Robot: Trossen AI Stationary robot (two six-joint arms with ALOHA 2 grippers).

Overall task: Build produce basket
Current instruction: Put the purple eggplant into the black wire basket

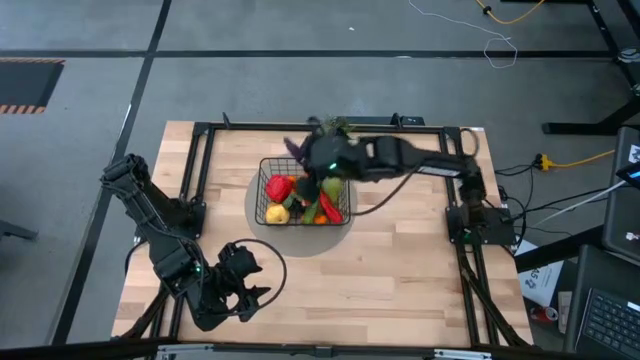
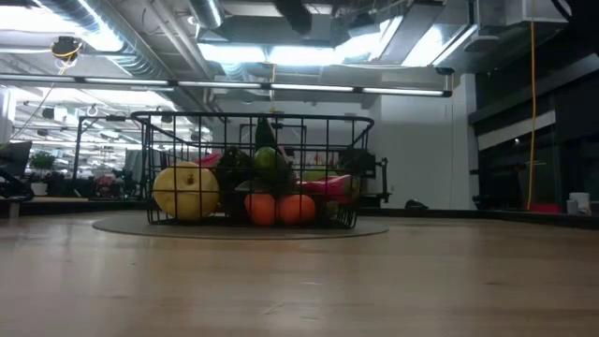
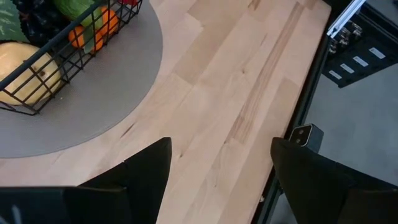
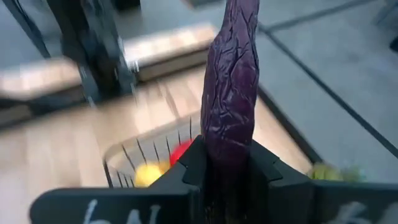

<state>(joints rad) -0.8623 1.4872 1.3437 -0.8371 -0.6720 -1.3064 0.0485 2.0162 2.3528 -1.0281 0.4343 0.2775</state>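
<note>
The jaws of the right gripper were clamped on a purple eggplant, its long axis pointing out beyond the fingertips. The eggplant was held above the far edge of the basket, which lay below and slightly nearer, already loaded with produce. The right arm was stretched across the table. The left gripper was parked near the front edge, jaws spread and empty.

Right arm: extended from the right side across the far part of the surface. Right hand is raised, with its 2 fingers clamped. Left arm: folded at the near-left corner. Left hand has its fingers spread apart.
</note>
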